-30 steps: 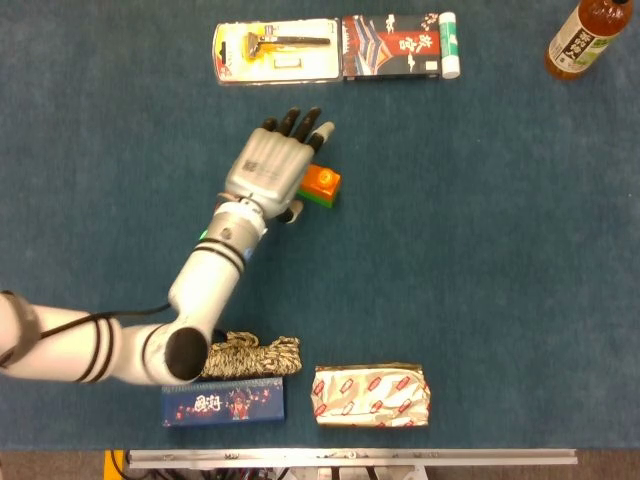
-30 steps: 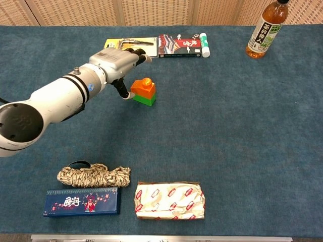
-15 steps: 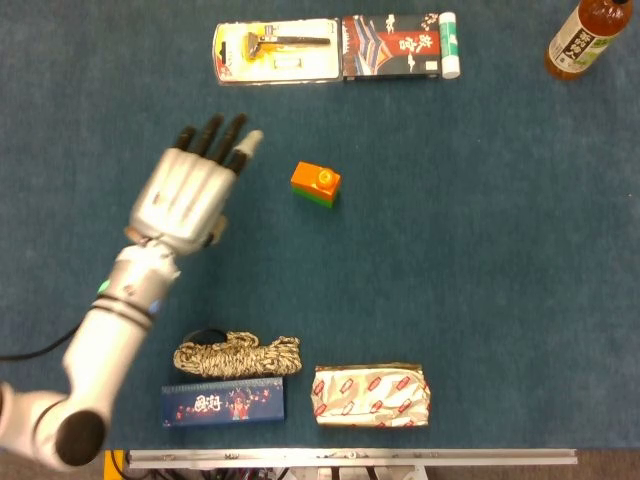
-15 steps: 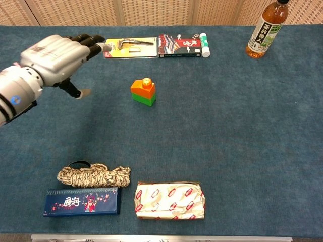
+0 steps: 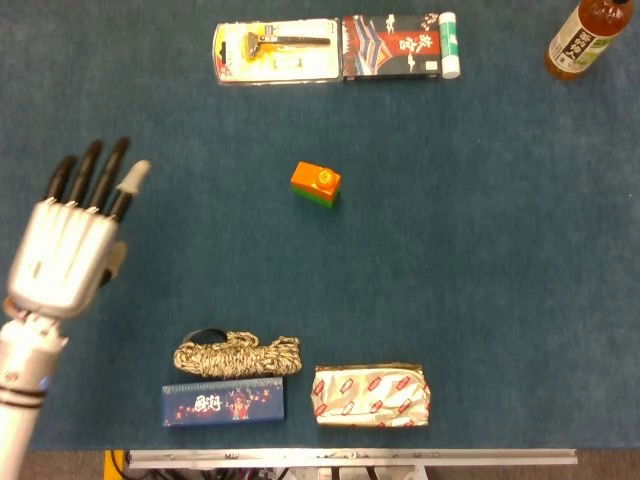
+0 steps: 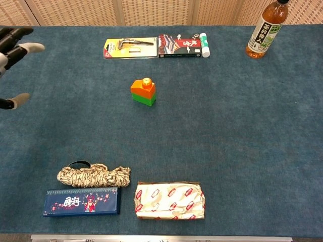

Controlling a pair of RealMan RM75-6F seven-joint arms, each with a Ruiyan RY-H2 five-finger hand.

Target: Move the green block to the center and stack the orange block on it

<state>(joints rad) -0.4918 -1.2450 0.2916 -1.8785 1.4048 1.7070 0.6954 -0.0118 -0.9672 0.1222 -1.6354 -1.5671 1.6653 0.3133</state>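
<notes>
The left hand (image 5: 65, 245) is seen at the left edge of the table (image 5: 480, 250), with its fingers (image 5: 95, 170) spread apart and nothing held in it; in the chest view only the fingertips (image 6: 22, 48) are visible at the left border. The right hand is not shown in either view. The orange block (image 5: 318, 180) is placed on top of the green block (image 5: 322, 198), and this small stack stands well apart from the left hand, to its right and about level with the fingertips. Far beyond the hand, at the back edge of the table, a razor package (image 5: 275, 52) is laid, with a dark printed box (image 5: 392, 46) just beside it, and a tea bottle (image 5: 585, 38) is standing at the far right corner. Nearer to the robot than the hand and to its right, a coil of rope (image 5: 237, 354) is lying against a blue box (image 5: 223, 404), and a wrapped packet (image 5: 371, 395) is placed beside them.
</notes>
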